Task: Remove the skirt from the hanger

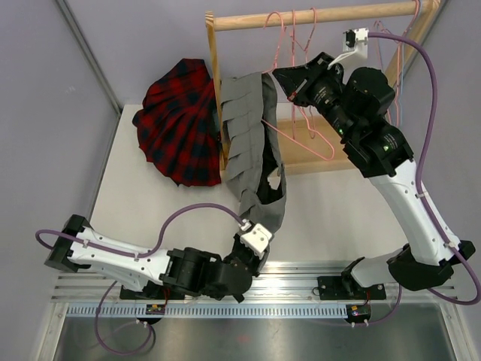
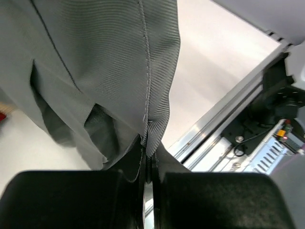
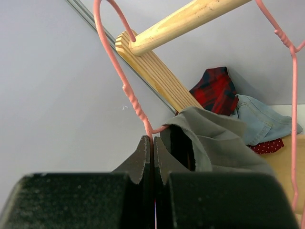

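Top view: grey pleated skirt (image 1: 244,131), finely ribbed cloth, pulled into a long band from the rack at 12 o'clock down toward the arm bases at 6 o'clock; flat overlapping pleats along its 9 o'clock edge, darker inside showing along the 3 o'clock edge; left wrist view shows one stitched seam running down the cloth.

Waist end sits at the thin pink wire hanger (image 3: 135,106); its hook is off the round wooden rail (image 1: 316,15) of the rack.

Left pincer (image 2: 147,160): clenched on the lower edge of the grey pleated skirt, cloth nipped between the black fingers.

Right pincer (image 3: 153,143): clenched; the pink wire runs into the seam of its fingertips just under the twisted neck, so it looks to be grasping the pink wire hanger there; grey waistband just beside the tips at 2 o'clock, on the wire.

Red and dark navy tartan skirt (image 1: 176,124), pleated, lies fanned out loose on the white table (image 1: 338,218) at 10 o'clock, by the wall; its 3 o'clock edge reaches the rack's wooden upright.

Right wrist view, 3 o'clock of the grey cloth: heap with a scrap of that tartan, a pale blue denim garment (image 3: 262,119) and a red white-dotted cloth (image 3: 269,145); second pink hanger (image 3: 294,119) at the frame's 3 o'clock edge.
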### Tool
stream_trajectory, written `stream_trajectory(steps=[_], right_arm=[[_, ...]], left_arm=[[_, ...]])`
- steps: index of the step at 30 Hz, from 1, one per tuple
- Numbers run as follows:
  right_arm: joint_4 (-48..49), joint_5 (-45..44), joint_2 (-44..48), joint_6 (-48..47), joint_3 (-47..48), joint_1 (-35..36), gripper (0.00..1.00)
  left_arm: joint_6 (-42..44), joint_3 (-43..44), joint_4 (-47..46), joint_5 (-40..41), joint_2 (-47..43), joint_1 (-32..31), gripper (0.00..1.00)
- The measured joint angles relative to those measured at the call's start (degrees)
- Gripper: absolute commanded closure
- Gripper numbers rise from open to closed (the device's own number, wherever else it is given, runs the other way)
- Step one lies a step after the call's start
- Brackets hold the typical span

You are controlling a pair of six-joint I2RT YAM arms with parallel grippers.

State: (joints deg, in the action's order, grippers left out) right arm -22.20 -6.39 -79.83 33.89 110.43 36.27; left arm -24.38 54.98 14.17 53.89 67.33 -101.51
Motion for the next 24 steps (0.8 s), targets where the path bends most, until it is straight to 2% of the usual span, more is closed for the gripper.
stream_trajectory(steps=[6, 11, 14, 18, 21, 24], right_arm=[[0.52, -0.26, 4.63, 1.55, -6.05, -0.02, 1.00], [0.04, 1.57, 14.43, 4.59, -15.32, -0.07, 1.00], [-0.87, 4.50, 21.59, 6.19, -21.27, -0.11, 1.00], [-1.77, 6.08, 29.81, 7.61, -28.41, -0.15, 1.00], [-3.58, 5.92, 34.49, 8.15, -32.17, -0.17, 1.00], [-4.68, 5.70, 37.44, 8.59, -34.99, -0.17, 1.00]], left_arm=[[-1.16, 1.51, 5.86, 4.81, 0.48, -0.09, 1.00], [6.03, 8.17, 10.69, 8.96, -1.86, 3.02, 1.00], [14.23, 11.87, 9.99, 9.70, -6.69, 8.24, 1.00], [29.44, 19.21, 5.46, 9.70, -13.44, 15.93, 1.00], [39.63, 28.20, 0.98, 6.29, -13.86, 26.60, 1.00], [45.27, 36.54, -1.31, 1.31, -11.98, 36.89, 1.00]])
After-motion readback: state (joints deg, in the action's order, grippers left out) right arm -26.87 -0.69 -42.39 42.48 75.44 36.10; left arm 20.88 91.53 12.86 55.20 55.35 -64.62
